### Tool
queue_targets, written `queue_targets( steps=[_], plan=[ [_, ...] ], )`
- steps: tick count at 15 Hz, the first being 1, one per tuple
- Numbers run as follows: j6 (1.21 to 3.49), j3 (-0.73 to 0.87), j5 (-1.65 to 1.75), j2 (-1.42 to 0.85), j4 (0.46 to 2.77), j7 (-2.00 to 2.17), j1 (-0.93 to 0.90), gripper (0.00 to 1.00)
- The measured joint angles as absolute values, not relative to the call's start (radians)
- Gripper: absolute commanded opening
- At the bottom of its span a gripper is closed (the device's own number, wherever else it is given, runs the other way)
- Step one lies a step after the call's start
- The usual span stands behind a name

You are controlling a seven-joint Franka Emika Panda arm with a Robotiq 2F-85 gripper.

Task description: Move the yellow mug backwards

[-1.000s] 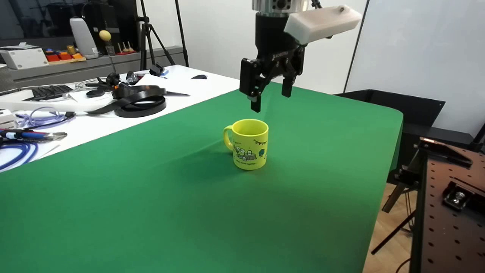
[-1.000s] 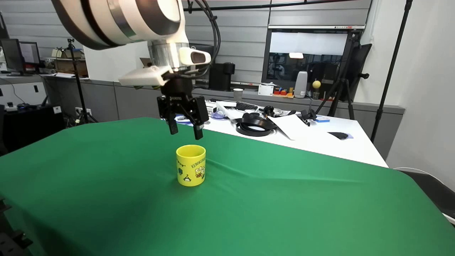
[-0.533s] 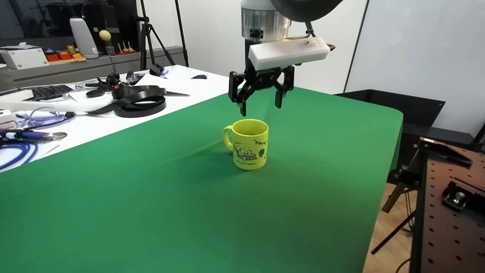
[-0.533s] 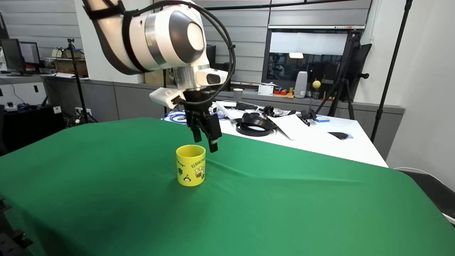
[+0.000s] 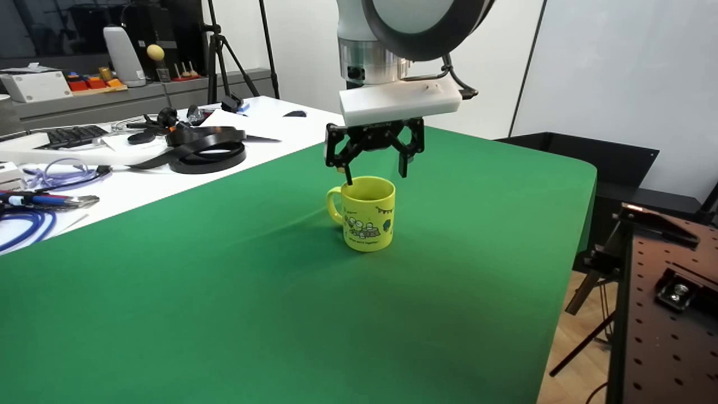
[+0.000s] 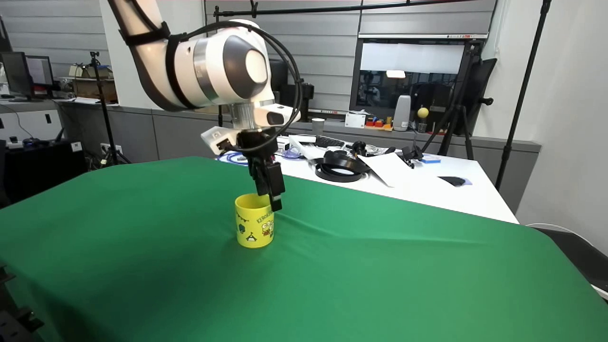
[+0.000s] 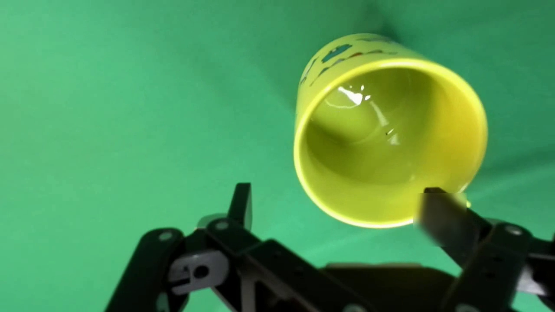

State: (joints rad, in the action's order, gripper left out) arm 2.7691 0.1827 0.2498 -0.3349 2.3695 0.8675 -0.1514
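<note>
Gripper (image 5: 376,178), fingers apart, hangs by the top of the upright yellow mug (image 5: 368,221), one fingertip overlapping the rim; contact unclear. Its lettering (image 6: 263,218), below the gripper, begins "KERO". Green worktop (image 5: 477,252) spreads around, its rounded corner well apart from the gripper.

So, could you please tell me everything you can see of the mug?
The mug is bright yellow, glossy inside, perhaps ceramic or plastic, with a loop handle and printed figures, bunting and lettering. It stands upright on the cloth, apparently empty. One finger of the open gripper overlaps its rim in all views, perhaps touching.
</note>
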Motion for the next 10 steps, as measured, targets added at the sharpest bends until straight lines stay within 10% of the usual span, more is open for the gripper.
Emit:
queue_targets(
  steps=[10],
  plan=[
    [2.716, 0.188, 0.216, -0.292, 2.412, 0.866, -0.165, 1.00]
  ],
)
